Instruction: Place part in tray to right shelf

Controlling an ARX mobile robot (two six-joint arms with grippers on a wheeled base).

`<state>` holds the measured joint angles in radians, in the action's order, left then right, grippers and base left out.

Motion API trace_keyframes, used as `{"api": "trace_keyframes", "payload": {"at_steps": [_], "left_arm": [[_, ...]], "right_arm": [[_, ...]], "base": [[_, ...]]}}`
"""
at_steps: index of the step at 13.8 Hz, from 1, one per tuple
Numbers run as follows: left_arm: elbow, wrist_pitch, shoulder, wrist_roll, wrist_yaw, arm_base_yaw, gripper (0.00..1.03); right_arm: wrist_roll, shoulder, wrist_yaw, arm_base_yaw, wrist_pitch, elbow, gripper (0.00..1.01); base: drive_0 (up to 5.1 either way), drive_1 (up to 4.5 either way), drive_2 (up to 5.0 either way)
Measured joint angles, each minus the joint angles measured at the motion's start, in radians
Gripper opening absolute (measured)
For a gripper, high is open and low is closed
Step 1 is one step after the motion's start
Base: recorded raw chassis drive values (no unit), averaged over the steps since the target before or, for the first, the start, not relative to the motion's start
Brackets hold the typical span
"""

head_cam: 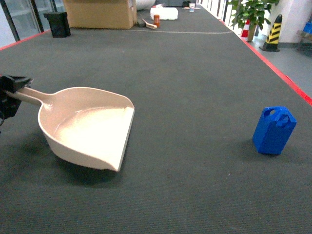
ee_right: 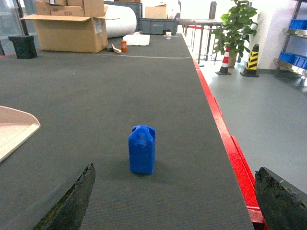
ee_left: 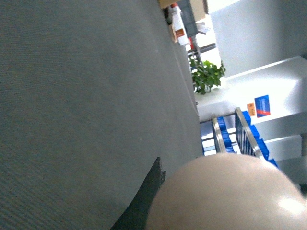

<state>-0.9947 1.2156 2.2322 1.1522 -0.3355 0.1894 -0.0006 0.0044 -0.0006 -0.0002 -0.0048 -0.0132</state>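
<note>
**Scoop held ready on the left, blue block waiting on the right**

The left gripper point(head_cam: 12, 90) is sitting at the far left edge of the head view, clamped on the end of the long straight handle of the tray point(head_cam: 90, 127), a large beige plastic dustpan-shaped scoop with raised side walls and a flat wide lip. The scoop is lying on the dark grey mat-covered table point(head_cam: 185, 63) with its open lip turned toward the robot's right, which is likely deliberate: it is presenting the open side toward the thing that has to go in. The scoop is empty.

The part point(head_cam: 274, 130), a small bright blue jug-like plastic block with angled corners and a handle loop on top, is standing upright on the mat, well apart from the tray and near the red-edged right side of the table. In the right wrist view it point(ee_right: 142, 149) is standing directly ahead of the camera, centred between the two dark fingers point(ee_right: 72, 201), which are spread wide with nothing between them. That alignment suggests the right gripper point(ee_right: 172, 201) is lining up for a straight-ahead grasp, not yet touching the block.

The right shelf point(ee_left: 240, 136), a steel-framed rack carrying blue crates, is showing beyond the table's edge in the left wrist view, partly hidden by the blurred beige tray surface.
</note>
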Motion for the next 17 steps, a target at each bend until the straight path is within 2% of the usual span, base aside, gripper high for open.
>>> {"api": "trace_keyframes", "payload": {"at_steps": [2, 4, 7, 8, 13, 16, 17], "left_arm": [[0.073, 0.068, -0.105, 0.041, 0.014, -0.089, 0.13], [0.119, 0.069, -0.162, 0.069, 0.033, -0.177, 0.13], [0.161, 0.066, -0.185, 0.161, 0.116, -0.284, 0.13], [0.176, 0.064, -0.195, 0.204, 0.15, -0.319, 0.13], [0.21, 0.068, -0.28, 0.318, 0.208, -0.443, 0.13], [0.245, 0.067, -0.319, 0.333, 0.222, -0.452, 0.13], [0.245, 0.068, -0.32, 0.335, 0.224, -0.451, 0.13]], "right_arm": [[0.0, 0.0, 0.0, 0.0, 0.0, 0.0, 0.98], [0.0, 0.0, 0.0, 0.0, 0.0, 0.0, 0.98], [0.0, 0.0, 0.0, 0.0, 0.0, 0.0, 0.98], [0.0, 0.0, 0.0, 0.0, 0.0, 0.0, 0.98], [0.0, 0.0, 0.0, 0.0, 0.0, 0.0, 0.98], [0.0, 0.0, 0.0, 0.0, 0.001, 0.0, 0.98], [-0.006, 0.01, 0.021, 0.007, -0.047, -0.009, 0.98]], "base": [[0.0, 0.0, 0.0], [0.0, 0.0, 0.0], [0.0, 0.0, 0.0], [0.0, 0.0, 0.0], [0.0, 0.0, 0.0], [0.0, 0.0, 0.0], [0.0, 0.0, 0.0]]}}
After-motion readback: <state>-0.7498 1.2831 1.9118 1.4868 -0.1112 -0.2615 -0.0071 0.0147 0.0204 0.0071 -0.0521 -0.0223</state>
